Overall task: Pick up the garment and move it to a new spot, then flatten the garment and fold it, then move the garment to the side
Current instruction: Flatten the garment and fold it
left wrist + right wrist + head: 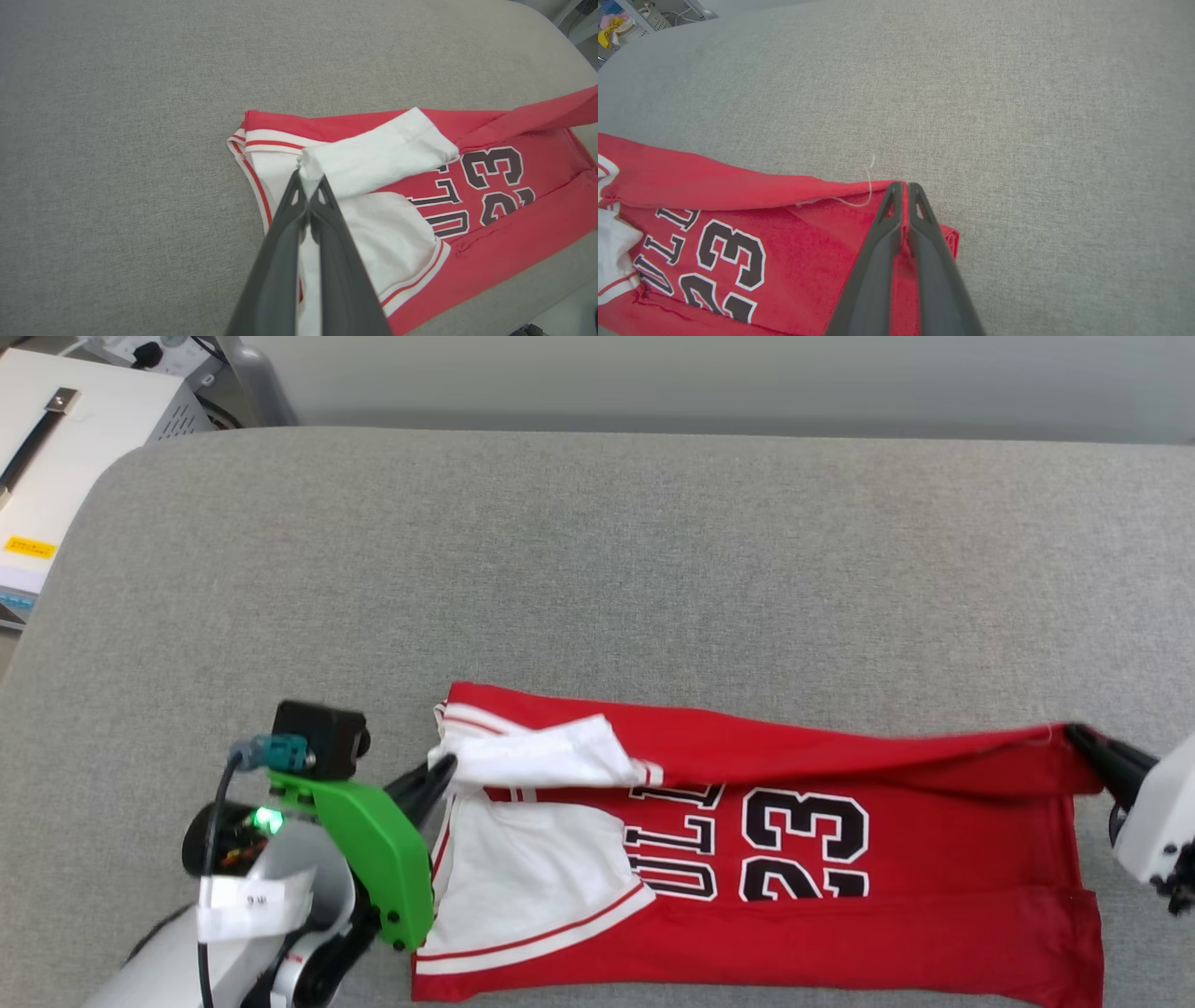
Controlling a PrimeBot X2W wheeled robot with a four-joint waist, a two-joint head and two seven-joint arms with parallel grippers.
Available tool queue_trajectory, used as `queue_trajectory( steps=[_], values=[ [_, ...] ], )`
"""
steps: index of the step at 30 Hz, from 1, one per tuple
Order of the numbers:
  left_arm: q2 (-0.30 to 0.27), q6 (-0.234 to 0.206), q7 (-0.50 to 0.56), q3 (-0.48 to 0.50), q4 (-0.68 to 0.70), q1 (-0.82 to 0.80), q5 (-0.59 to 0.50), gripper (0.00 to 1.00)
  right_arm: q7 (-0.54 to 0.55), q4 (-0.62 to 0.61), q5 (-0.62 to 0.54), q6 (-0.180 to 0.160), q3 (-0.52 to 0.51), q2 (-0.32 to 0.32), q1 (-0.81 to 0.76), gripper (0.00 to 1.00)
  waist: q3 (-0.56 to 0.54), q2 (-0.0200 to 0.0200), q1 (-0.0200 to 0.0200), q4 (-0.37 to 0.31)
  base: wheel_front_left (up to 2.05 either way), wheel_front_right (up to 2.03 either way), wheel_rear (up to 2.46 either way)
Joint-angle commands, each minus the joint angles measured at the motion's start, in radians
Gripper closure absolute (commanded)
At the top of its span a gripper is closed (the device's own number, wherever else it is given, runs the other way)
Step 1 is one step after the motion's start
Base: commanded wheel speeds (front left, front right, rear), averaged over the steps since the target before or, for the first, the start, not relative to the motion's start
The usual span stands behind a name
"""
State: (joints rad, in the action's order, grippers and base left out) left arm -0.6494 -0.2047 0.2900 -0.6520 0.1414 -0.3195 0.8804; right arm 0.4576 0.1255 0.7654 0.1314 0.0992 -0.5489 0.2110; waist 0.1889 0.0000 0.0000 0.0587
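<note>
Cloth in plain grey covers the worktop (597, 551). At the far left, past its round corner, sits a white box (65, 448) with a yellow sticker.

Next comes the left arm, with a green plate (373, 840) on its wrist. The left pincer (446, 767) (308, 179) is closed tight, and a bunch of white sleeve (551, 756) is pinched between its tips. This is at the left end of the garment (840, 933) (514, 219) (808, 219).

The garment lies on the worktop near the front edge, stretched out sideways. It is red with white sleeves and striped trim. Another white sleeve lies flat on the front, just under the pinched one. Black and white letters and the number 23 (803, 845) show in the middle, turned on their side. A long red fold runs along the far side toward the right.

At the right end, the right pincer (1074, 733) (903, 186) is closed tight too, with the red corner of the garment squeezed between its tips. A thin white thread (868, 186) hangs loose from the edge just beside it.
</note>
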Motion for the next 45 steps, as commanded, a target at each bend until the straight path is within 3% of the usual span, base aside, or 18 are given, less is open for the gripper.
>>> queue_trajectory(
  steps=[1, 9, 15, 26, 27, 28, 29, 38, 45],
  values=[
    [-0.01, -0.01, -0.006, -0.004, 0.006, 0.029, 0.008, 1.0, 0.004, -0.014, 0.01, -0.001, -0.006, 0.0, -0.031, 1.0, -0.01, 0.0, 0.0, 0.006, 0.0, 0.0, 0.0],
    [-0.026, -0.021, -0.004, -0.038, 0.022, 0.135, 0.028, 1.0, 0.046, -0.084, 0.062, -0.001, -0.014, -0.002, -0.171, 1.0, -0.034, 0.0, 0.0, 0.007, 0.0, 0.0, 0.0],
    [-0.019, -0.009, 0.012, -0.076, -0.003, 0.159, 0.026, 1.0, 0.054, -0.14, 0.036, -0.001, 0.053, -0.068, -0.229, 1.0, -0.04, 0.0, 0.0, 0.003, 0.0, 0.0, 0.0],
    [0.01, 0.019, 0.028, -0.121, -0.125, 0.13, 0.001, 1.0, 0.012, -0.104, 0.005, -0.001, 0.138, -0.108, -0.237, 1.0, -0.034, 0.0, 0.0, -0.009, 0.0, 0.0, 0.0],
    [0.013, 0.021, 0.03, -0.127, -0.137, 0.127, -0.003, 0.69, 0.006, -0.096, 0.006, -0.001, 0.144, -0.106, -0.235, 0.78, -0.033, 0.0, 0.0, -0.01, 0.0, 0.0, 0.0],
    [0.013, 0.023, 0.027, -0.132, -0.145, 0.122, -0.014, 0.2, 0.004, -0.084, 0.012, -0.001, 0.144, -0.098, -0.236, 0.1, -0.033, 0.0, 0.0, -0.011, 0.0, 0.0, 0.0],
    [0.016, 0.019, 0.02, -0.133, -0.159, 0.118, -0.021, 0.0, 0.013, -0.073, 0.023, -0.001, 0.151, -0.091, -0.239, 0.0, -0.034, 0.0, 0.0, -0.013, 0.0, 0.0, 0.0],
    [0.038, 0.008, -0.023, -0.121, -0.201, 0.131, -0.015, 0.0, -0.003, -0.06, 0.053, -0.001, 0.175, -0.099, -0.258, 0.0, -0.087, 0.0, 0.0, -0.017, 0.0, 0.0, 0.0],
    [0.061, -0.035, -0.138, -0.056, -0.15, 0.142, -0.013, 0.0, 0.069, -0.082, 0.076, -0.001, 0.075, -0.074, -0.295, 0.0, -0.121, 0.0, 0.0, -0.011, 0.0, 0.0, 0.0]
  ],
)
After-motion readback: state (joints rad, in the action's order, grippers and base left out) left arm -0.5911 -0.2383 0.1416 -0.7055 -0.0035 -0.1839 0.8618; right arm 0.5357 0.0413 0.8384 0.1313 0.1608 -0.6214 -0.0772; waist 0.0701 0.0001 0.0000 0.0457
